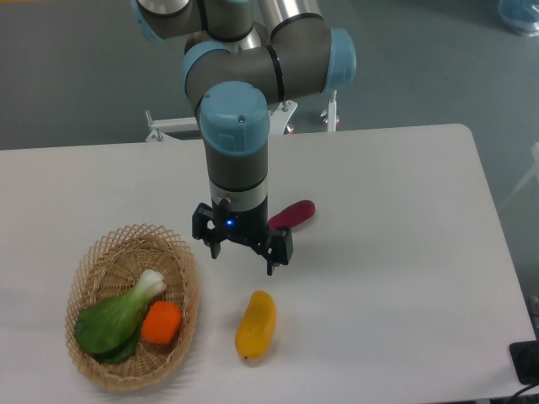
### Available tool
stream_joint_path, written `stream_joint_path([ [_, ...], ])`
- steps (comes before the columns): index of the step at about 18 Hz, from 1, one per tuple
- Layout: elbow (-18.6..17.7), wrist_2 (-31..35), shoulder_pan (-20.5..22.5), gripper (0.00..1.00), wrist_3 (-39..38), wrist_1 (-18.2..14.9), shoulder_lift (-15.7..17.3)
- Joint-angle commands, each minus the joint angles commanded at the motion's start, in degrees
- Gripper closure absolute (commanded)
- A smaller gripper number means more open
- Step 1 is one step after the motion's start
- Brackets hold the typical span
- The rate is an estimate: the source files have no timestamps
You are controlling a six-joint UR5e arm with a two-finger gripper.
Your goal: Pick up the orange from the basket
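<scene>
The orange (162, 322) is a small red-orange blocky toy fruit. It lies in the right part of the tan wicker basket (94, 263) at the front left of the table. It touches a leafy green vegetable (114, 317) on its left. My gripper (242, 257) hangs above the table just right of the basket's rim, up and to the right of the orange. Its two dark fingers are spread apart with nothing between them.
A yellow-orange oblong fruit (256, 324) lies on the table below the gripper. A dark red-purple oblong item (292, 214) lies behind the gripper, partly hidden by the arm. The white table's edge runs along the right.
</scene>
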Motion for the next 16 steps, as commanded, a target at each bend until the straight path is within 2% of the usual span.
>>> stream_joint_path([
  [7,-0.5,-0.1,0.0,0.0,-1.1,0.3,0.2],
  [11,-0.5,-0.1,-0.2,0.0,-4.1,3.1,-0.2],
  [16,-0.2,-0.2,-1.2,0.0,-7.0,3.4,-1.1],
])
